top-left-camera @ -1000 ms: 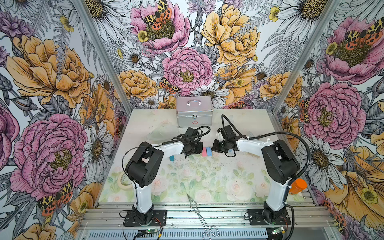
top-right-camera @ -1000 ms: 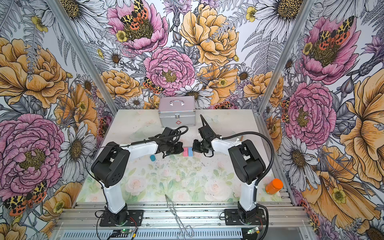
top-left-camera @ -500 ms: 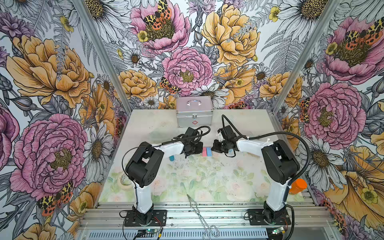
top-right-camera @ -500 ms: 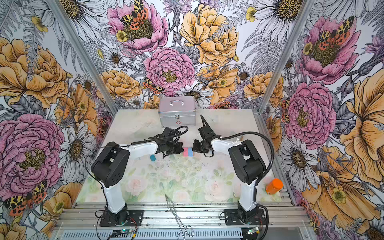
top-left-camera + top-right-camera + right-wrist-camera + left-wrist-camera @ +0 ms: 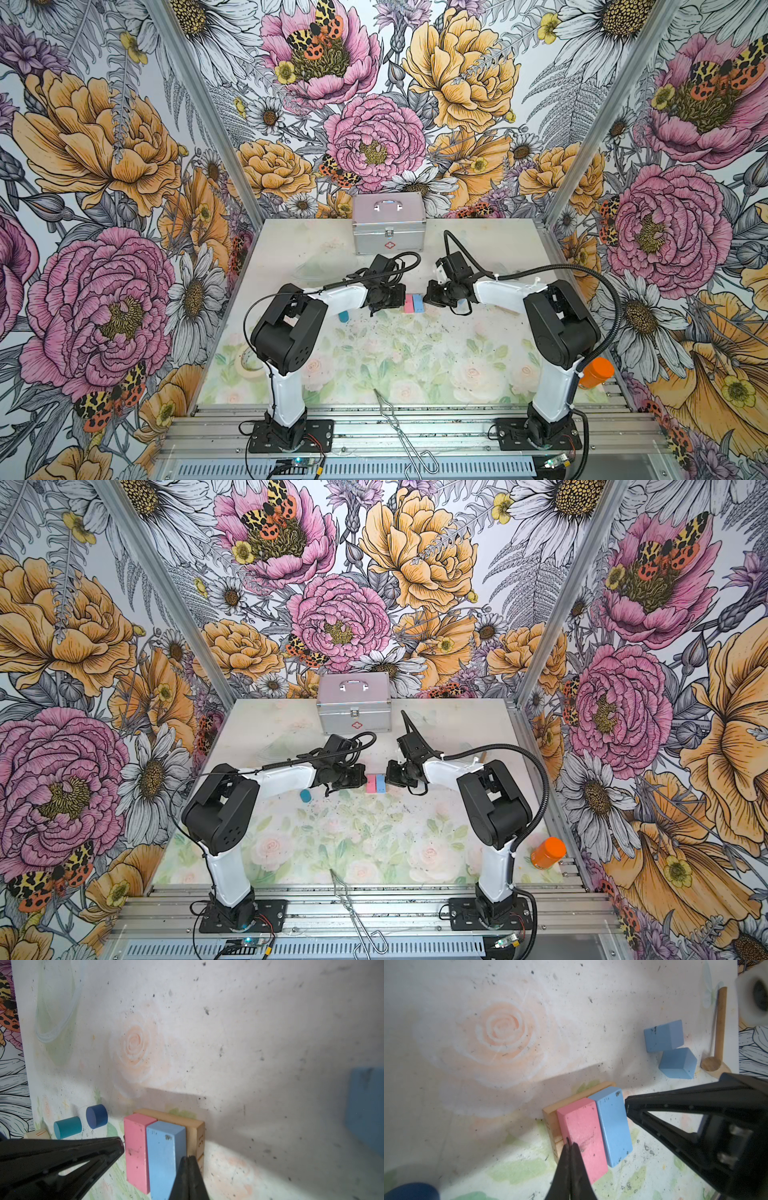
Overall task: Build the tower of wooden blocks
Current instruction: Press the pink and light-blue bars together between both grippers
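1. Pink slab (image 5: 581, 1136) and blue slab (image 5: 611, 1124): lying flat side by side, long faces touching, pink on the left. Both are resting on tan planks (image 5: 550, 1120) at the middle of the tabletop (image 5: 415, 365).
2. Left end effector (image 5: 569, 1142): fingers pressing together, gripping nothing. Its tip is sitting at the left edge of the pink slab.
3. Right end effector (image 5: 188, 1159): fingers pressing together, gripping nothing. Its tip is sitting at the right side of the blue slab.
4. Light blue cubes (image 5: 662, 1035), two: lying loose just beside each other, right of the slabs.
5. Teal cylinder (image 5: 67, 1127) and dark blue cylinder (image 5: 96, 1115): standing upright near each other, left of the slabs.
6. Silver case (image 5: 388, 228): standing closed at the far edge, centre, well apart from the slabs.
7. Tape roll (image 5: 237, 365): lying near left, partly behind the left arm.
8. Orange container (image 5: 596, 372): sitting at the near right corner.
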Motion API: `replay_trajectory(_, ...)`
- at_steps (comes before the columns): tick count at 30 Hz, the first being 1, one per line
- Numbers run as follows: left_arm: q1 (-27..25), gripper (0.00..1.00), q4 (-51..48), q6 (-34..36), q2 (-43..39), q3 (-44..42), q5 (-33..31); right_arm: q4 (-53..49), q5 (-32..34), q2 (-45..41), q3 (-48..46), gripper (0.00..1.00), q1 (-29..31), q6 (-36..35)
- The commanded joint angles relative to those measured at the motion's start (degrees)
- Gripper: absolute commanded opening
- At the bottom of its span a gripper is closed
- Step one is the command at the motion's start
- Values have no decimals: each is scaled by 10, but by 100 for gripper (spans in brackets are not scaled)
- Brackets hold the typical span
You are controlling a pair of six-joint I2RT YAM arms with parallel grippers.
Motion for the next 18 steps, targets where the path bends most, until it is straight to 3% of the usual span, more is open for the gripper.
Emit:
replay_trajectory(1,-4,0,-6,-5,-28,-5,-17,12,7,-21,-8,0,-3,9)
replay_trajectory(18,-7,0,-13,-8,-26,-7,-15,18,4,-20,-14,0,3,16)
